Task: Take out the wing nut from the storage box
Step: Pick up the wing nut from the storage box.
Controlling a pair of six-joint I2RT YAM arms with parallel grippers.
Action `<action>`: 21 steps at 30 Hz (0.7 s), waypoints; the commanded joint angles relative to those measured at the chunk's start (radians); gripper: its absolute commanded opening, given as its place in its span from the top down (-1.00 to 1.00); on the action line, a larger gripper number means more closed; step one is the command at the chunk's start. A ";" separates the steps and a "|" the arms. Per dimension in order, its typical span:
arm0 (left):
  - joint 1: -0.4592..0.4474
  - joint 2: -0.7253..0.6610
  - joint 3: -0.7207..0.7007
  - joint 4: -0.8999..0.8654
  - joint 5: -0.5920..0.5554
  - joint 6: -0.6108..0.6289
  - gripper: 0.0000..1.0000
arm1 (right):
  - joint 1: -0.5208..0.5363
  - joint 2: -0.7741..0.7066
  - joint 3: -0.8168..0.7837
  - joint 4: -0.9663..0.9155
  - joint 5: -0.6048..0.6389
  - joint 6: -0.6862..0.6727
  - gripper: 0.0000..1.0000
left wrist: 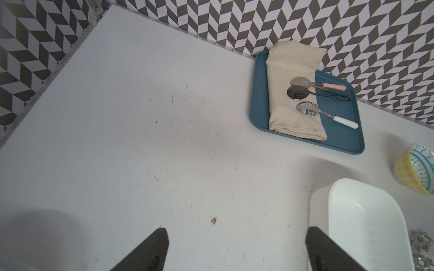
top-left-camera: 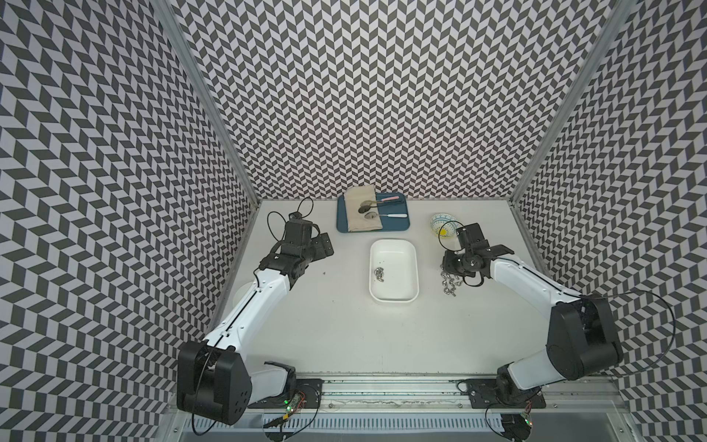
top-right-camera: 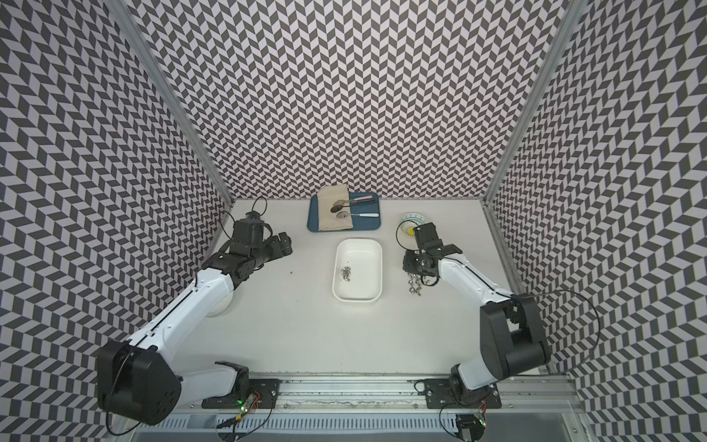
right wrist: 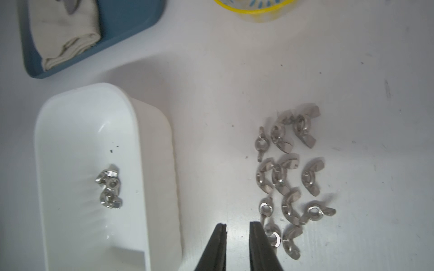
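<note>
Running front-to-back, storage box (top-left-camera: 399, 264) with wing nuts (top-left-camera: 378, 274), right claw (right wrist: 237, 225) slightly parted, empty, left claw (left wrist: 237, 231) released

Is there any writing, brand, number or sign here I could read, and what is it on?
None readable: no lettering shows on the storage box, blue tray, patterned bowl or wing nuts.
Dark squares in the spoons: look like reflections, not print.

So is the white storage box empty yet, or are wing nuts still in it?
Not empty: a small cluster of wing nuts lies on the storage box floor, apart from the pile on the table.
</note>
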 commanded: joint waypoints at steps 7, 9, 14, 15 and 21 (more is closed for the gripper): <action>0.001 -0.037 -0.015 0.004 0.016 -0.014 -0.90 | 0.258 0.180 0.212 0.075 -0.080 0.027 0.54; 0.002 -0.045 -0.020 0.004 0.012 -0.014 -0.90 | 0.301 0.230 0.251 0.077 -0.079 0.021 0.54; 0.001 -0.065 -0.034 -0.002 0.004 -0.014 -0.90 | 0.371 0.336 0.315 0.097 -0.090 0.009 0.54; 0.002 -0.069 -0.038 -0.002 0.003 -0.014 -0.90 | 0.380 0.356 0.325 0.102 -0.090 0.008 0.54; 0.002 -0.082 -0.052 -0.008 -0.005 -0.016 -0.90 | 0.400 0.449 0.359 0.103 -0.076 0.016 0.54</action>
